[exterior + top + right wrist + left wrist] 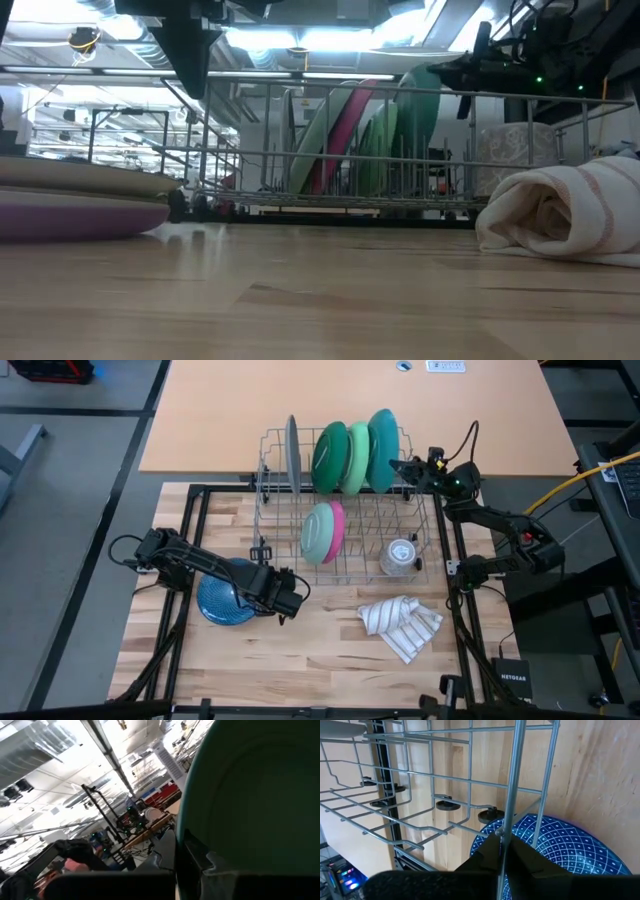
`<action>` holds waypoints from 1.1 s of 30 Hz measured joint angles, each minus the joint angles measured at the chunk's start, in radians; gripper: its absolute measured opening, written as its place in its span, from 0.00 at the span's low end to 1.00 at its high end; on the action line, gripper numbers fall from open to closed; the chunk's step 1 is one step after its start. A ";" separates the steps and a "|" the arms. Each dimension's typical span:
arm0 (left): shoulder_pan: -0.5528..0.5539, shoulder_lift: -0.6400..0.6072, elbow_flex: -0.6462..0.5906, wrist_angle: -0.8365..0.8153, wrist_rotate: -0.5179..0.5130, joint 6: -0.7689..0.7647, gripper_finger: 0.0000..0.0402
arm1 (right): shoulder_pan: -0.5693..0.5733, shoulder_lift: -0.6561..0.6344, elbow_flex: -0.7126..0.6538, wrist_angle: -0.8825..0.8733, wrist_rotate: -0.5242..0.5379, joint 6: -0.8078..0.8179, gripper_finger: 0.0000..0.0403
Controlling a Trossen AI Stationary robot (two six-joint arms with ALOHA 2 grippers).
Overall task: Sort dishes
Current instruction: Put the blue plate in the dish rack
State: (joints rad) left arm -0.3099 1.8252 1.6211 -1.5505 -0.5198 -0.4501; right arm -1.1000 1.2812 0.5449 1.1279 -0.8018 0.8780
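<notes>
- I am pinching the rim of the teal plate (383, 448) with my right gripper (402, 464), at the far right end of the dish rack (345, 565); in the right wrist view my fingers (167, 852) are closing on the plate's edge.
- The teal plate is standing upright in the rack's back row, just beside the light green plate (358, 456) and the dark green plate (330, 458), with the grey plate (292, 452) apart at the left end of that row.
- To do this step well, I judge I should be keeping the plate vertical and its lower edge seated between two tines before letting go, so it is not tipping onto its light green neighbour.
- My right arm is reaching in from the table's right side, elbow bent back and wrist angled toward the rack's far corner.
- My left gripper (291, 599) is hovering low by the rack's near left corner, above the edge of the blue patterned plate (225, 598) lying flat on the table (330, 660); its fingers look nearly closed around a rack wire, gripping no dish.
- A pink and pale green pair (323, 530) is standing in the front row.
- In the low view, more dishes (75, 205) are waiting stacked on the table.
</notes>
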 joint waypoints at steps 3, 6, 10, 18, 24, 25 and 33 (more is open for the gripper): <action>0.000 0.000 0.000 0.000 0.000 -0.004 0.03 | -0.001 0.000 0.000 -0.010 0.011 -0.008 0.01; 0.000 0.000 0.000 0.000 0.000 0.003 0.02 | 0.000 0.000 0.000 -0.016 0.019 -0.019 0.01; 0.000 0.000 0.000 0.000 0.000 0.008 0.01 | 0.000 0.001 0.000 -0.040 0.067 -0.022 0.01; 0.000 0.000 0.000 -0.001 0.000 0.001 0.03 | 0.038 0.000 0.000 -0.048 0.177 0.006 0.01; 0.000 0.000 0.000 0.011 -0.001 0.009 0.01 | 0.094 0.000 0.020 -0.098 0.244 -0.015 0.01; 0.000 0.000 0.000 0.018 -0.001 0.011 0.01 | 0.097 0.000 0.033 -0.122 0.249 -0.019 0.01; 0.000 0.000 0.000 0.024 0.000 0.002 0.03 | 0.099 0.000 0.134 -0.200 0.219 -0.039 0.01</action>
State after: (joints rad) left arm -0.3103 1.8252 1.6211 -1.5261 -0.5198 -0.4484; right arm -1.0008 1.2812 0.6794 0.9277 -0.5828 0.8392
